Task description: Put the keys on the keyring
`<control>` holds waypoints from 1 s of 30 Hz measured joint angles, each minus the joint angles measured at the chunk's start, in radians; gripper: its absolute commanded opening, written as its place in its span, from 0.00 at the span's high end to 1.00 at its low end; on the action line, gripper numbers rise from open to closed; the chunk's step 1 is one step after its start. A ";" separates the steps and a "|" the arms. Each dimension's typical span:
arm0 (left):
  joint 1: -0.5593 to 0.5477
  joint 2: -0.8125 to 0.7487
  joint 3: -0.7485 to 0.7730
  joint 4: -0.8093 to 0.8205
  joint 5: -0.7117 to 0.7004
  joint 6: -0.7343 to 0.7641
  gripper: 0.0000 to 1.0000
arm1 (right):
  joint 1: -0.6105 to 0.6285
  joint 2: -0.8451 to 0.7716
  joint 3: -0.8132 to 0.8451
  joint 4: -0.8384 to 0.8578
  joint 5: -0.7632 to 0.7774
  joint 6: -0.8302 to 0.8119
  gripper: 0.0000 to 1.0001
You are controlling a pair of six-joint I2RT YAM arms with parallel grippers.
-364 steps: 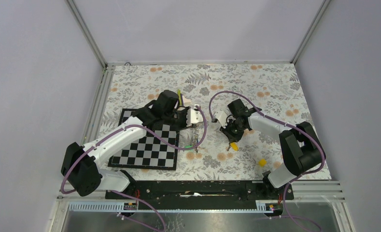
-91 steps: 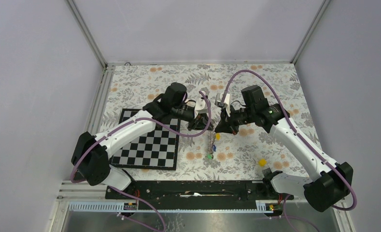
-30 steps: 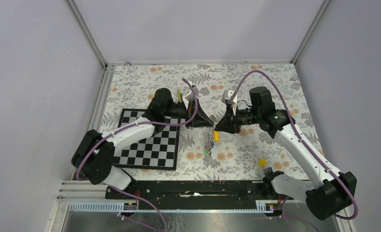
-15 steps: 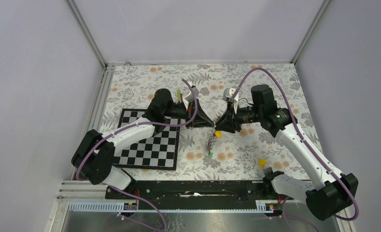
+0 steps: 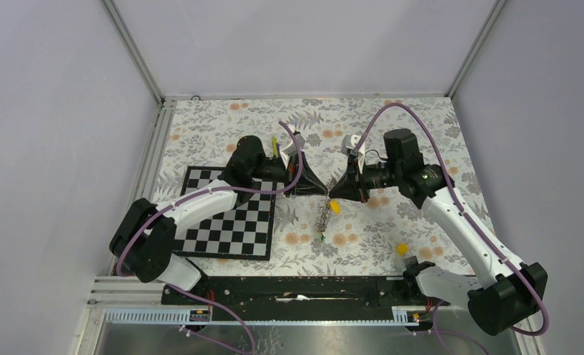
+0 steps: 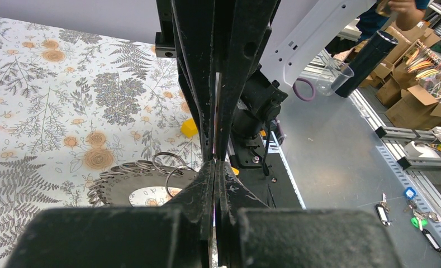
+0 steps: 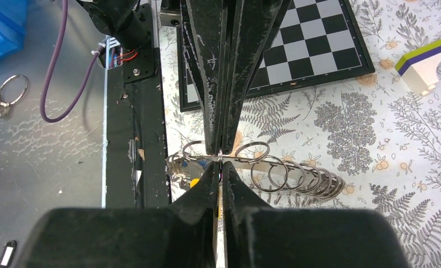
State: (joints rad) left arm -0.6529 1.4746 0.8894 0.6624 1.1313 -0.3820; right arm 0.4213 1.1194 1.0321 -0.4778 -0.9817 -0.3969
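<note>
Black left gripper [image 6: 215,162]: fingers clenched on the keyring [image 7: 279,174] wire, tip to tip with right gripper [image 7: 221,159], which apparently pinches the same wire. Keyring hangs above floral table [image 5: 392,133], keys [image 5: 333,208] dangling below. Chessboard [image 5: 229,222] edge well left; bare cloth beneath.

- Keyring [image 7: 288,174]: a string of thin grey metal loops with a jagged outline. It hangs down from the point where the closed tips of the left claw [image 6: 215,163] and right claw [image 7: 221,162] meet.
- Yellow key [image 5: 334,208]: tiny, near the keyring's top.
- Green key [image 5: 323,237]: tiny, at its lowest end.
</note>
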 measured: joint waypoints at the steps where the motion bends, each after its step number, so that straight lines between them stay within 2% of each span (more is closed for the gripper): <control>1: 0.000 0.000 0.000 0.000 0.002 0.000 1.00 | -0.002 0.002 0.000 0.000 0.000 0.002 1.00; 5: 0.000 0.000 0.000 -0.003 0.002 0.008 0.97 | -0.003 0.005 0.002 -0.004 0.002 -0.002 1.00; 9: 0.000 0.000 0.008 -0.063 -0.002 0.092 0.77 | -0.003 0.009 0.020 -0.039 0.031 -0.019 1.00; 12: 0.000 0.000 0.057 -0.231 -0.020 0.219 0.63 | 0.005 0.019 0.055 -0.095 0.084 -0.038 1.00; 17: -0.001 0.000 0.133 -0.401 -0.055 0.376 0.53 | 0.025 0.053 0.127 -0.182 0.163 -0.064 1.00; 24: -0.032 0.000 0.156 -0.506 -0.071 0.476 0.51 | 0.043 0.100 0.187 -0.278 0.241 -0.077 1.00; 30: -0.063 0.024 0.195 -0.541 -0.083 0.510 0.60 | 0.048 0.103 0.194 -0.304 0.259 -0.078 1.00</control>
State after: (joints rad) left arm -0.7155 1.4986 1.0840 0.1219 1.0481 0.1276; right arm 0.4690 1.2224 1.2259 -0.7818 -0.7223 -0.4751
